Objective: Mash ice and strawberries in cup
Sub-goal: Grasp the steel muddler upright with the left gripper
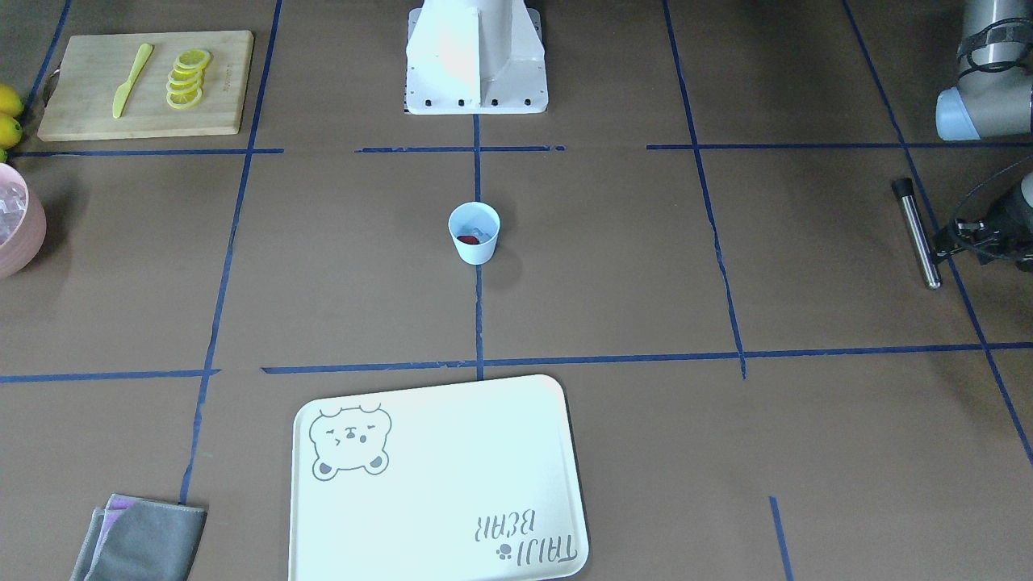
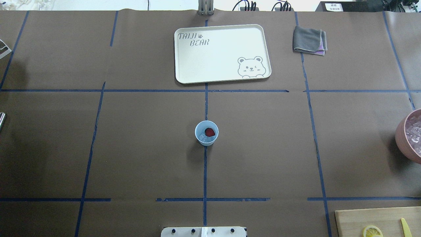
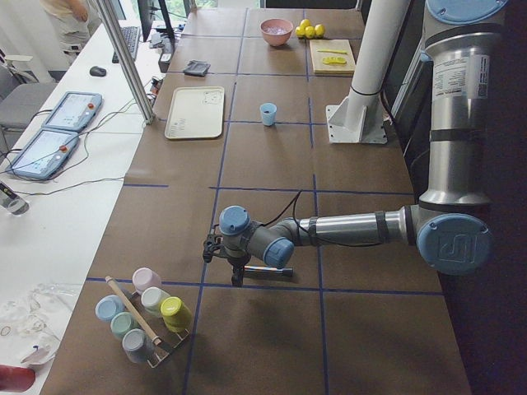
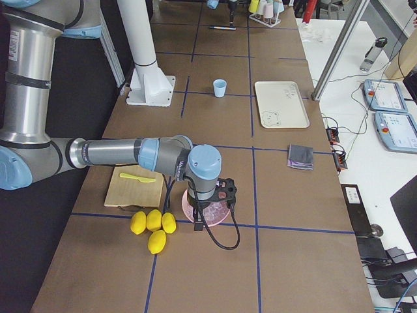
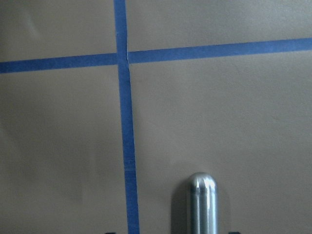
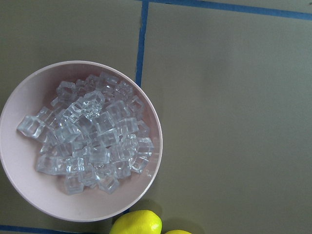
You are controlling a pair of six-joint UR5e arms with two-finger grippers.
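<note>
The pale-blue cup (image 1: pixel 474 232) stands at the table's middle, also in the overhead view (image 2: pixel 206 133). In it lie the red strawberry (image 2: pixel 210 132) and a few ice cubes (image 2: pixel 204 139). My left gripper (image 1: pixel 938 248) is low over the table at my far left, jaws open on either side of a metal rod (image 1: pixel 917 234). The rod's rounded end (image 5: pixel 202 202) shows in the left wrist view. My right gripper (image 4: pixel 215 195) hangs over the pink bowl (image 6: pixel 155 146) full of ice (image 6: pixel 92 131). It is open.
A cutting board (image 1: pixel 218 89) with lemon slices (image 1: pixel 187 78) and a yellow knife (image 1: pixel 131 79), and whole lemons (image 4: pixel 153 225), lie near the bowl. A cream tray (image 2: pixel 223 52) and a grey cloth (image 2: pixel 309 40) lie at the far side. A rack of pastel cups (image 3: pixel 144 317) stands past my left gripper.
</note>
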